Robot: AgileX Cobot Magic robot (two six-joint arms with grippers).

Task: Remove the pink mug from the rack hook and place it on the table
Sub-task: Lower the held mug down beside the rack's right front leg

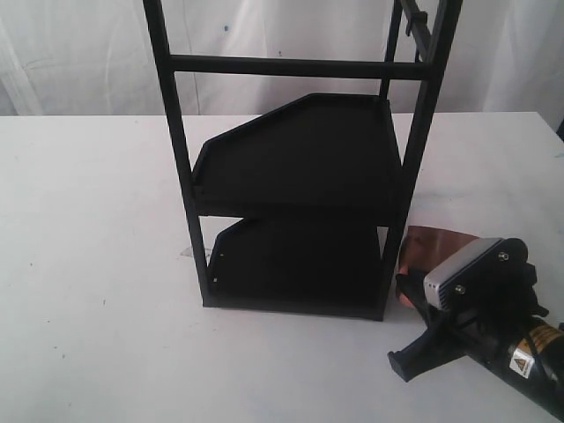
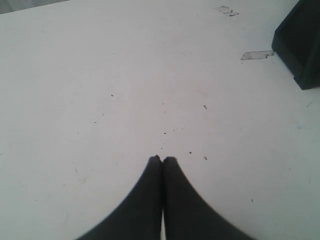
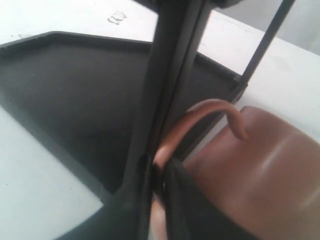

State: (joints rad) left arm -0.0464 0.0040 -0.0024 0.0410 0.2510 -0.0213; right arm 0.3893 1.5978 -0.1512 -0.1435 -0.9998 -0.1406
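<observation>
The pink mug (image 1: 434,251) is low over the table (image 1: 88,264), just right of the black rack's (image 1: 300,159) foot and partly hidden behind my right gripper (image 1: 412,295). I cannot tell whether it touches the tabletop. In the right wrist view my right gripper (image 3: 162,172) is shut on the mug's loop handle (image 3: 200,112), with the mug body (image 3: 260,165) beside the fingers and a rack post (image 3: 170,65) close in front. The rack hook (image 1: 411,22) on the top bar is bare. My left gripper (image 2: 162,159) hangs shut and empty over the white table (image 2: 125,75).
The rack's two angular trays (image 1: 308,150) are empty. Its lower tray (image 3: 75,85) lies right by the mug. A rack corner (image 2: 300,45) and bits of tape (image 2: 256,55) show in the left wrist view. White curtain hangs behind the table.
</observation>
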